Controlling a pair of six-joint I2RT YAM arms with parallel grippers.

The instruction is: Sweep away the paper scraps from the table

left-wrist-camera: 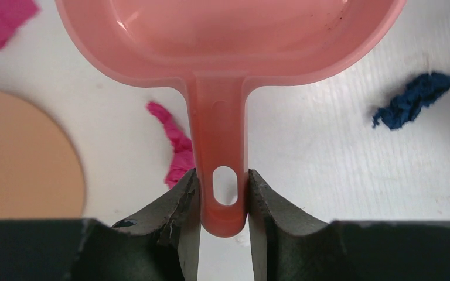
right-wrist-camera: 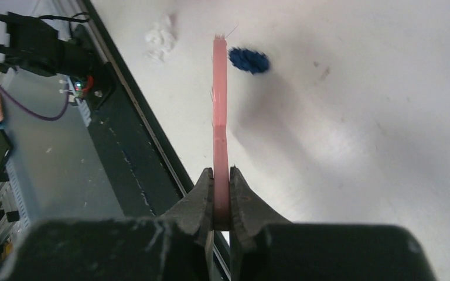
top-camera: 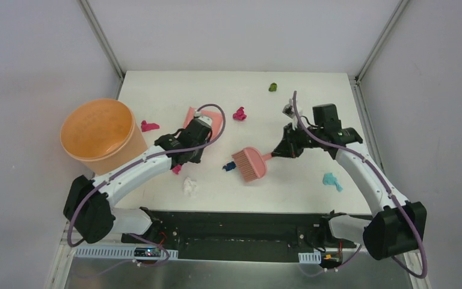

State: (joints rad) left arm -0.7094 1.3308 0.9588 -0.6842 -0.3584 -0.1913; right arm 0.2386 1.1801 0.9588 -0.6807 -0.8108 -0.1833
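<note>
Item: paper scraps [top-camera: 239, 114], small crumpled wads strewn over the table [top-camera: 301, 192]
Location: magenta at far centre and beside the orange bucket [top-camera: 99, 129]; olive at the far edge; teal near right; white and dark blue near centre
Handling, as judged: featherweight, soft, apt to roll or skip away; poor for pinching, better pushed by bristles into the pan
Tools: left hand [left-wrist-camera: 224, 181] closed either side of the pink dustpan [left-wrist-camera: 220, 117] handle, by its hanging hole; right hand [right-wrist-camera: 221, 175] clamped tight on the pink brush [right-wrist-camera: 220, 105] handle, bristles just right of the blue wad
</note>
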